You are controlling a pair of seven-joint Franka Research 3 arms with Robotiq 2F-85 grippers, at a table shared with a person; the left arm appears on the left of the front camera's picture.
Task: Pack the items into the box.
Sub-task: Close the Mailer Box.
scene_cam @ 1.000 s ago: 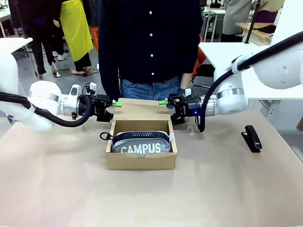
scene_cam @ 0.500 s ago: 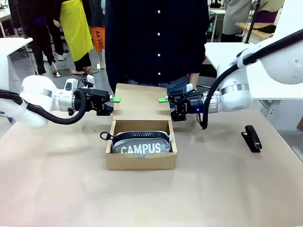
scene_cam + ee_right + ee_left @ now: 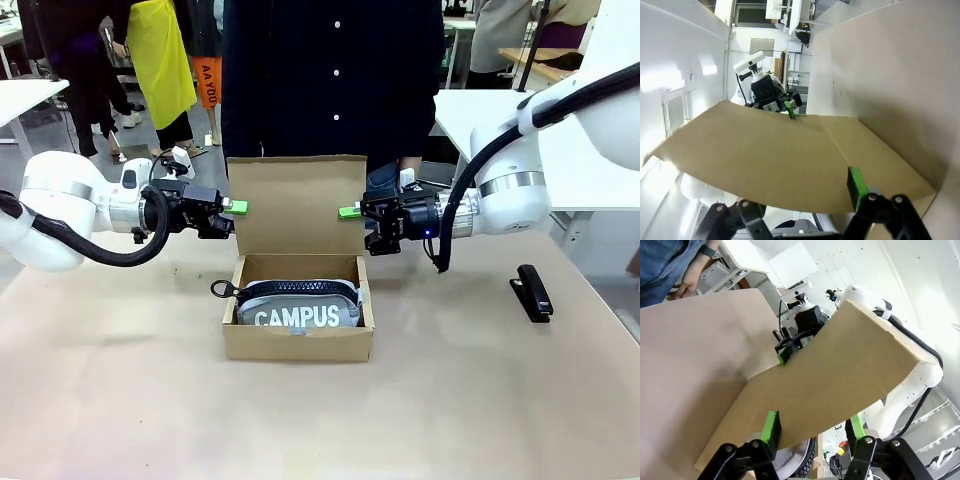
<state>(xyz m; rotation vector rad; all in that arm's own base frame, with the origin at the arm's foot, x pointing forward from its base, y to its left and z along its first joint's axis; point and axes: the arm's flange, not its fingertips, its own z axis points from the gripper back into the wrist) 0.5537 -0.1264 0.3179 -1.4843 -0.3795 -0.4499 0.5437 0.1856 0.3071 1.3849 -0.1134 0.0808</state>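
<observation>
Beige tabletop [image 3: 500, 400]; white table [image 3: 460, 105] behind; grey floor [image 3: 45, 140]; white wall [image 3: 685, 50], vent grille [image 3: 674, 107].

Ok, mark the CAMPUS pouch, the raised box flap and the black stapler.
CAMPUS pouch [image 3: 297, 314], front view, on its white lettering.
Box flap [image 3: 296, 205], front view, middle of the upright panel.
Black stapler [image 3: 531, 291], front view, middle of its top arm.

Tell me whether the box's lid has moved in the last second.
Yes. The lid has swung up from lying back nearly flat to standing upright above the rear wall of the box, which has stayed put.
</observation>
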